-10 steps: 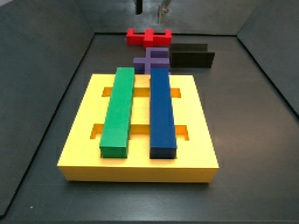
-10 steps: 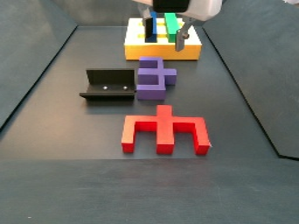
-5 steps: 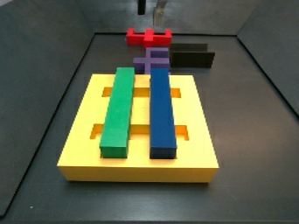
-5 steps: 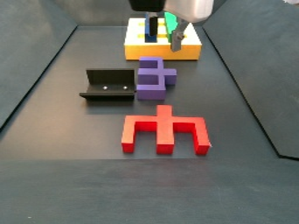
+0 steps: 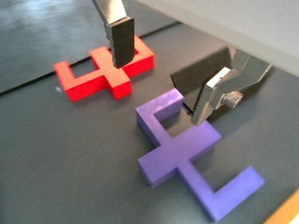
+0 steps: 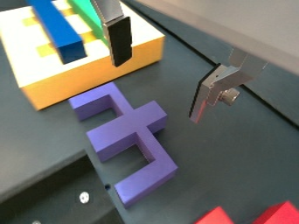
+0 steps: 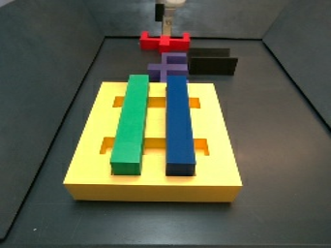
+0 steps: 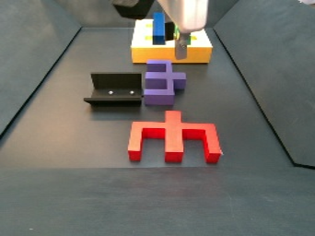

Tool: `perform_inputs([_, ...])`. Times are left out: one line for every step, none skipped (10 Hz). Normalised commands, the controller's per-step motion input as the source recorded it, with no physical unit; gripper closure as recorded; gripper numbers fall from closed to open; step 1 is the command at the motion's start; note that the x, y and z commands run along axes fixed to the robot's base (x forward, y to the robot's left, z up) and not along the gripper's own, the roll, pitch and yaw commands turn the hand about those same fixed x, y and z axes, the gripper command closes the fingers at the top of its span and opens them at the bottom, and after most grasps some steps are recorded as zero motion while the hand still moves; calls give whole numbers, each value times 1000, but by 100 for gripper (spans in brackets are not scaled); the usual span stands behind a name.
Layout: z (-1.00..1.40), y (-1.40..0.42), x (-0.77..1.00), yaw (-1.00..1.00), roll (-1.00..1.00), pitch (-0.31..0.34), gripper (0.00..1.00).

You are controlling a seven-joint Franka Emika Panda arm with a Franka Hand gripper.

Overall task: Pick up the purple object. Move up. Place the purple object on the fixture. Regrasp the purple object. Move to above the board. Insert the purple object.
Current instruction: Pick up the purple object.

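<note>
The purple object [image 8: 160, 81] lies flat on the dark floor between the board [image 8: 197, 53] and the red piece. It also shows in both wrist views [image 5: 187, 156] [image 6: 122, 140] and, from the far side, behind the board [image 7: 168, 66]. The black fixture [image 8: 113, 88] stands right beside it, and shows in a wrist view [image 5: 208, 68]. My gripper [image 5: 163, 77] hangs open and empty in the air over the purple object, one finger on each side of it and clear of it. It also shows in the other views [image 6: 163, 80] [image 8: 181, 39] [image 7: 165, 14].
A red notched piece [image 8: 175, 136] lies on the floor beyond the purple object, and shows in a wrist view [image 5: 100, 74]. A green bar [image 7: 130, 121] and a blue bar [image 7: 179, 121] sit in the yellow board's slots [image 7: 155, 179]. Dark walls enclose the floor.
The gripper has turned at the wrist and shifted a little over the purple object. The pieces have not moved.
</note>
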Motion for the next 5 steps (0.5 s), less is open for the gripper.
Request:
perform_inputs([-349, -254, 0, -800, -51, 16, 0])
perform_inputs([-457, -354, -9, -723, 0, 0, 0])
perform_inputs([-480, -246, 0, -529, 0, 0, 0])
perform_inputs([-483, -77, -169, -520, 0, 0, 0])
perform_inputs([-420, 0, -263, -354, 0, -3, 0])
